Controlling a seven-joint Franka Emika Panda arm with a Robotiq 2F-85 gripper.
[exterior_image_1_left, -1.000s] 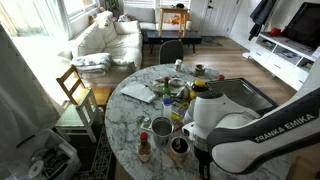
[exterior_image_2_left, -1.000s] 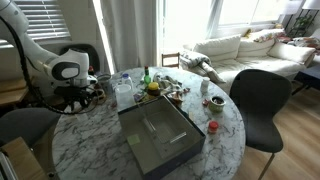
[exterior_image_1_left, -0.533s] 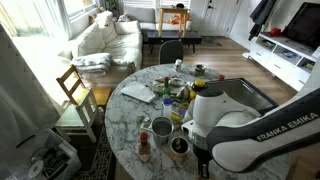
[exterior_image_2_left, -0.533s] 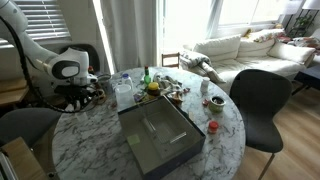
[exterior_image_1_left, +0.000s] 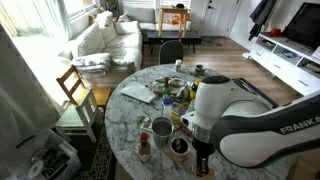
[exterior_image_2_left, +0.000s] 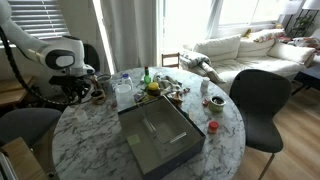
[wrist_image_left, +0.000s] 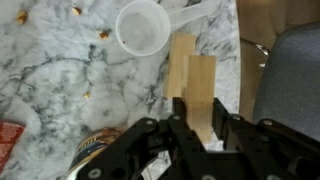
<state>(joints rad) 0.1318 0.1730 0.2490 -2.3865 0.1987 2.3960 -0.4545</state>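
Note:
In the wrist view my gripper is shut on a light wooden block, one finger on each long side. A second wooden block lies right beside it on the marble table. A white measuring scoop rests just beyond the blocks, its handle pointing right. In an exterior view the gripper hangs over the table's edge under the white arm. The arm's bulk hides most of the block in the exterior views.
A dark grey tray lies mid-table, with bottles, food items and a red cup around it. A cup, a dark bowl and a red bottle stand close to the arm. A grey chair adjoins the table.
The jaws closed onto the wooden block. The arm's wrist has then risen a little above the table edge.

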